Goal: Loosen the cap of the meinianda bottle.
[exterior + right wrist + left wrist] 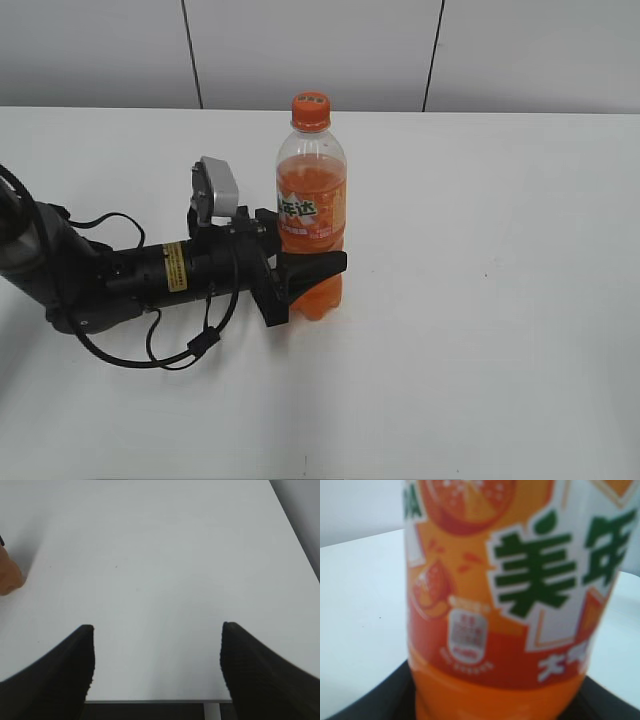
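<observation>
right gripper [157, 630]: jaws spread wide, nothing between | tabletop [165, 555]: white, bare under the gripper | meinianda bottle [9, 577]: orange sliver at left edge, well apart from gripper

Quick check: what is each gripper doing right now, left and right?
Left gripper: closed around the lower body of the meinianda bottle, which stands upright on the table.
Right gripper: open, holding nothing, over bare table.
</observation>
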### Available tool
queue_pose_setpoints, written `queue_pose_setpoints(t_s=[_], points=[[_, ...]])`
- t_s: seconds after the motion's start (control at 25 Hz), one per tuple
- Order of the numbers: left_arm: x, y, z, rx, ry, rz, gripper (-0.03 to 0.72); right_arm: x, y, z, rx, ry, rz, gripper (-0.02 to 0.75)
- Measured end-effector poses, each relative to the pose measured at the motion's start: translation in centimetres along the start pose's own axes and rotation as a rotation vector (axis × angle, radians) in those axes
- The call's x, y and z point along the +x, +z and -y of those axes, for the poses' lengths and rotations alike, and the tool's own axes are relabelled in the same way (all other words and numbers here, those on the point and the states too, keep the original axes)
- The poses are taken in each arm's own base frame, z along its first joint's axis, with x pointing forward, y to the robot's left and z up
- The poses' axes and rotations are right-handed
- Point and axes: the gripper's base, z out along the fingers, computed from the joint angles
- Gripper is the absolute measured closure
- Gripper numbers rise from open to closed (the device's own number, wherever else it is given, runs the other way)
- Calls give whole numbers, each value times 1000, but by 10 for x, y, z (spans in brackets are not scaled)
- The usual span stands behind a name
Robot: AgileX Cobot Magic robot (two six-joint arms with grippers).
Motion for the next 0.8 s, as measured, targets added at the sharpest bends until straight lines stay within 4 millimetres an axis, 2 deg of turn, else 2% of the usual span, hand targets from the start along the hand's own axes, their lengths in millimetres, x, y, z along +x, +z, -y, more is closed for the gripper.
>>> queue_pose_setpoints(t_s=[0.16, 0.24, 0.36, 0.52, 0.8], points=[[0, 0, 0, 0, 0, 0, 287, -12, -10, -4, -32, -99, 55, 153], [0, 0, 0, -1, 0, 0, 287, -28, -14, -6, -58, -112, 51, 153], [0, 0, 0, -2, -1, 1, 287, -59, -6, -8, -106, -95, -30, 153], [0, 0, 0, -2, -1, 1, 287, -101, 21, -10, -179, -50, -197, 153], [0, 0, 0, -2, -1, 1, 287, -162, 95, -13, -317, 37, -404, 153]])
